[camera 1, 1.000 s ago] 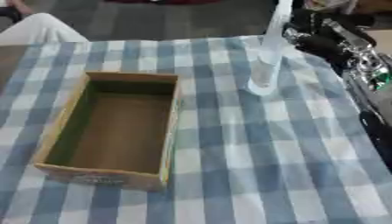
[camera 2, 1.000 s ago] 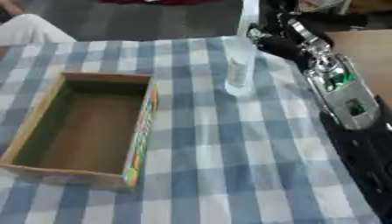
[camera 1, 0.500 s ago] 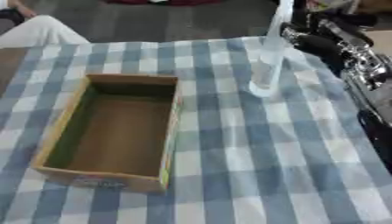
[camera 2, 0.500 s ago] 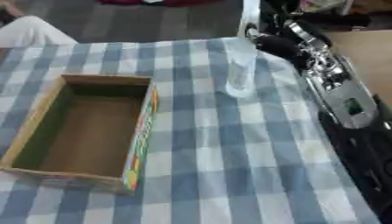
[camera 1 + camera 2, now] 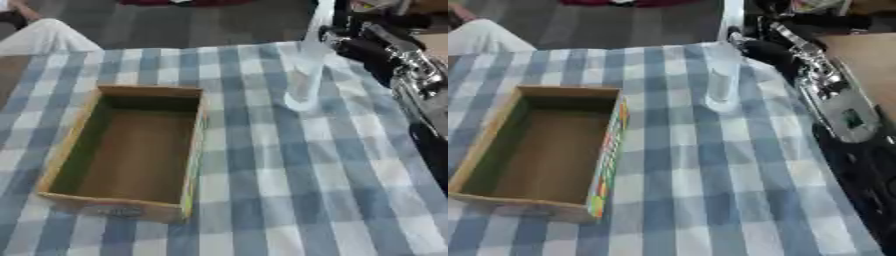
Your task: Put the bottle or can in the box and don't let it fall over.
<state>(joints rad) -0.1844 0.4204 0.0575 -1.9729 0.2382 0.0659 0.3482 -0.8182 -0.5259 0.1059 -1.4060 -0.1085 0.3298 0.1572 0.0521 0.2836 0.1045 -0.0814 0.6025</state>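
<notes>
Right now I am looking down at an open brown cardboard box with a green-tinted inner wall and a colourful printed side, sitting empty on the left half of the blue-and-white checked tablecloth. Moving right, a tall clear plastic bottle is standing upright on the cloth near the far edge, well apart from the box and outside it. Further right, I am bringing in my black and silver right hand from the upper right corner; it is sitting just beside the bottle's upper part, but I cannot tell whether the fingers are curled round it or only next to it. Its silver-jointed forearm is running down the right side. My left hand is not showing in either view.
</notes>
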